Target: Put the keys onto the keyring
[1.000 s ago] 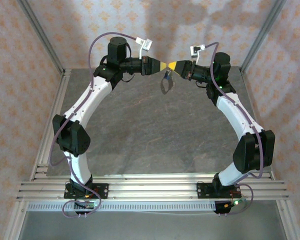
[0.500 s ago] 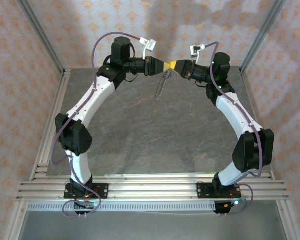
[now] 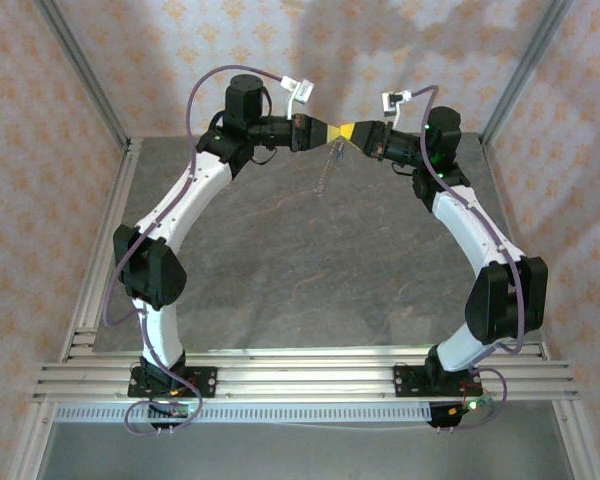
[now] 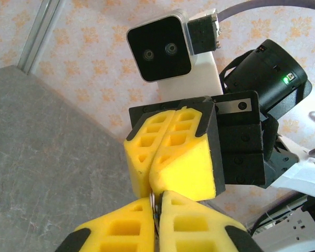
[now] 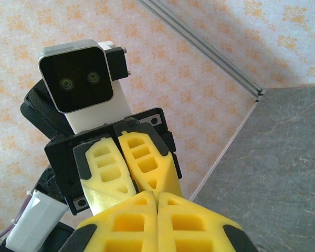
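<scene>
Moved since a second ago: the left gripper point(image 3: 331, 132) has closed the gap to the right gripper point(image 3: 347, 131), and the dangling keyring point(image 3: 326, 168) has swung and now hangs thinner and straighter.
Meeting point: both grippers are nose to nose, high above the far side of the table point(image 3: 280, 260).
Left gripper: fingers pressed together on a sliver of silvery metal, which we take for the keyring.
Right gripper: fingers pressed flat together, tips touching that metal; whether they pinch it, we cannot tell.
Keyring: hanging free above the far side of the table, well clear of it.
Keys: too small here to tell if any is on the ring.
Progress: mid-threading by our read, with nothing confirmed done and the joining left to finish.
</scene>
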